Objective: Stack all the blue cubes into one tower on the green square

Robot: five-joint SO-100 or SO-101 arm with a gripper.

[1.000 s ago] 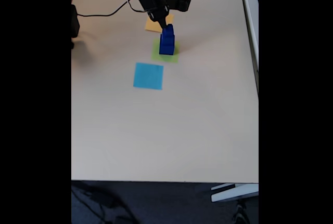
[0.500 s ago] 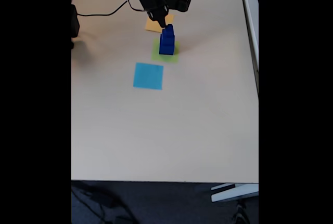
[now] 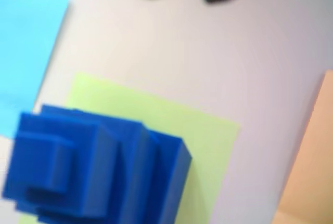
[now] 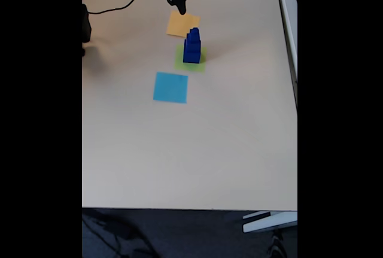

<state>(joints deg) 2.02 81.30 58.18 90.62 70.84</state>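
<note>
Blue cubes (image 4: 192, 47) tower on green square (image 4: 181, 61), claw (image 4: 181, 10) apart.

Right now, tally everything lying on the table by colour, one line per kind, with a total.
Dark blue cubes, stacked in one tower: at least 3 steps can be made out in the wrist view; the exact number is too blurred to tell
Green square: 1
Light blue square: 1
Orange-yellow square: 1
Total: 3 flat squares plus the one tower.
</note>
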